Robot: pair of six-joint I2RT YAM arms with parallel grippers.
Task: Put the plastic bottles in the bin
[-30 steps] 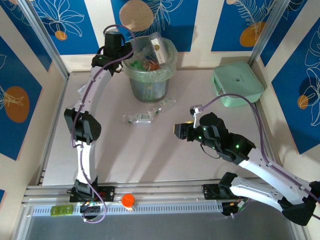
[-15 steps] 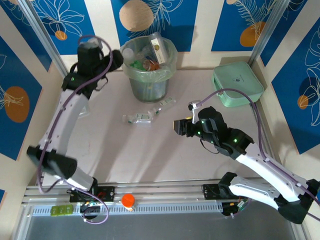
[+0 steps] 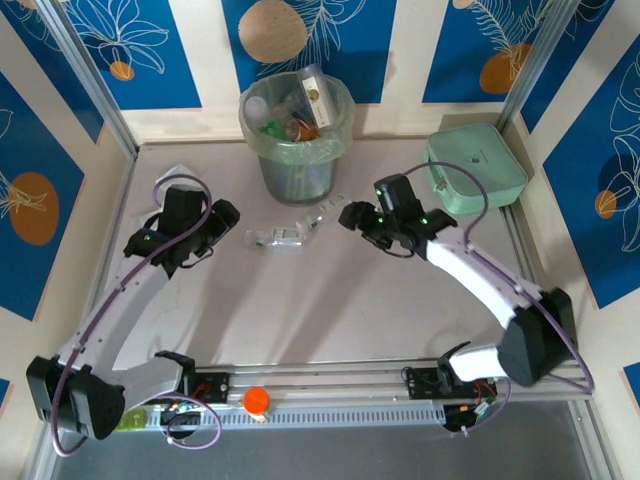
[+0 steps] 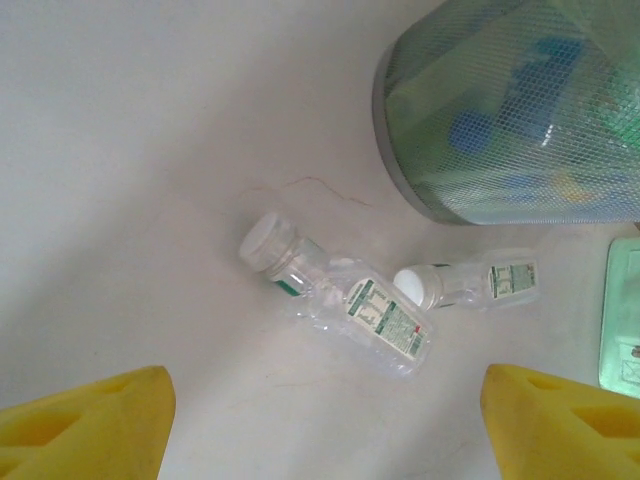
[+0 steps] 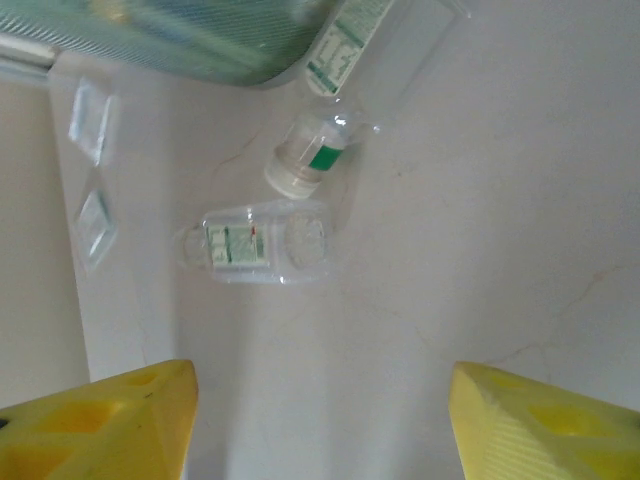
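**Bin** (image 3: 295,172): round, pale green, see-through, with a thin clear liner. It stands at the back middle of the table (image 3: 330,300).

**Contents:** heaped bottles (image 3: 300,128) up to the rim. Some are clear, some green, one has a red label. Blue shapes show through the wall in the left wrist view.

**Loose items:** first bottle (image 4: 345,305) and second bottle (image 4: 470,283), both clear with white caps. They lie on their sides close together, just in front of the bin, the second nearer to it.

**Labels:** white with green print, too small to read.

**Left gripper** (image 4: 320,420): fingers wide apart, empty, left of the loose pair.

**Right gripper** (image 5: 320,410): fingers wide apart, empty, to their right.

**Mint green box** (image 3: 475,165): back right corner.
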